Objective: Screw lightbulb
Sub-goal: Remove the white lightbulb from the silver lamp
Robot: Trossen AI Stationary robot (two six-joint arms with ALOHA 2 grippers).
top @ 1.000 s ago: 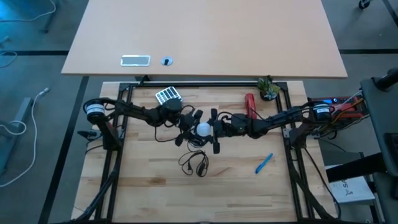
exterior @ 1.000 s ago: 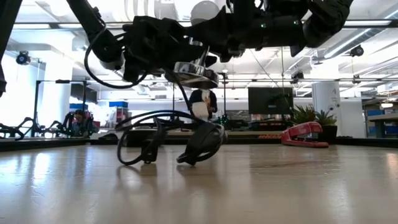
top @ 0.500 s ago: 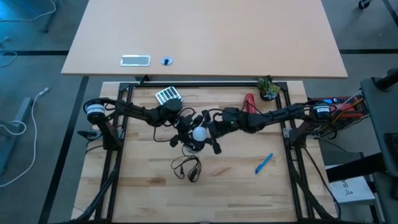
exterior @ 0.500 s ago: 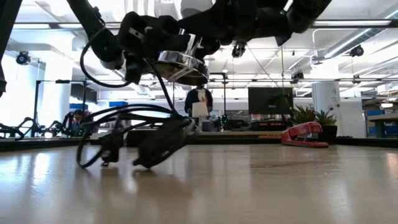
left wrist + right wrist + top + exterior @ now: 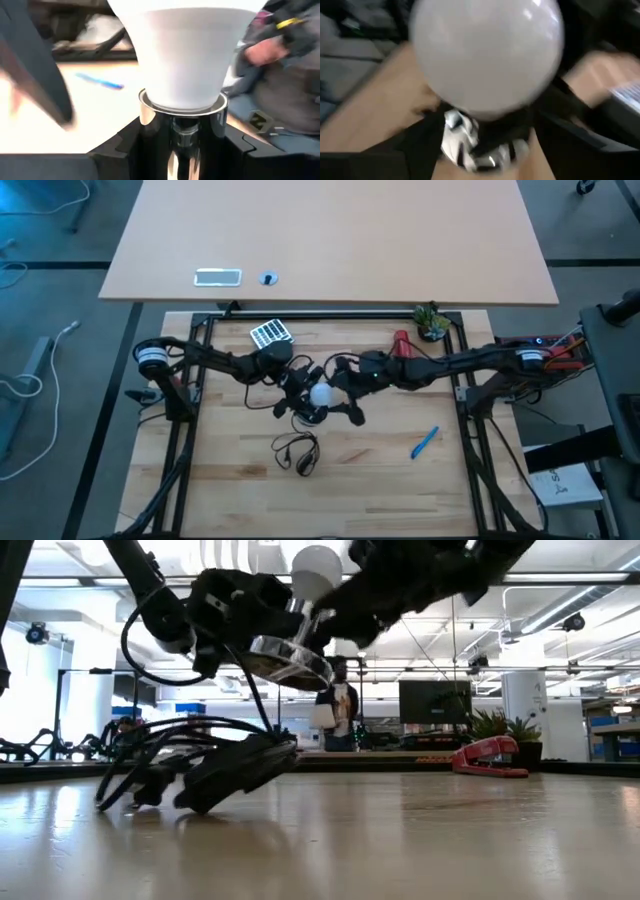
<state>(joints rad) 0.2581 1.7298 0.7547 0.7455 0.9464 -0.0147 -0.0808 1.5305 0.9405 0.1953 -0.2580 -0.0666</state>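
Observation:
The lightbulb (image 5: 320,393), with a white frosted globe (image 5: 317,562), stands with its narrow end in a shiny silver socket (image 5: 287,653). The socket's black cord (image 5: 200,755) hangs down and lies coiled on the table (image 5: 296,452). My left gripper (image 5: 300,394) comes in from the table's left and is shut on the socket. My right gripper (image 5: 340,392) reaches in from the right. It is open, with one finger on each side of the globe (image 5: 487,55) and apart from it. My left gripper pinches the socket's silver barrel (image 5: 182,132), just under its rim, between its two fingers (image 5: 125,155). The fingers come nearly level from the table's left. The socket is lifted clear of the table and tilted, with the bulb on top and the cord slack below.
A red stapler (image 5: 402,345) and a small plant (image 5: 432,323) stand at the far right, and a blue pen (image 5: 424,443) lies near right. A white gridded block (image 5: 270,334) sits far left. A person (image 5: 340,710) stands in the room behind.
My right gripper has sunk a little and tipped its fingers further down. The bulb's globe, covered by it before, now shows bare in the low view. The socket has tilted further. The cord's coil has slid along the table toward the left.

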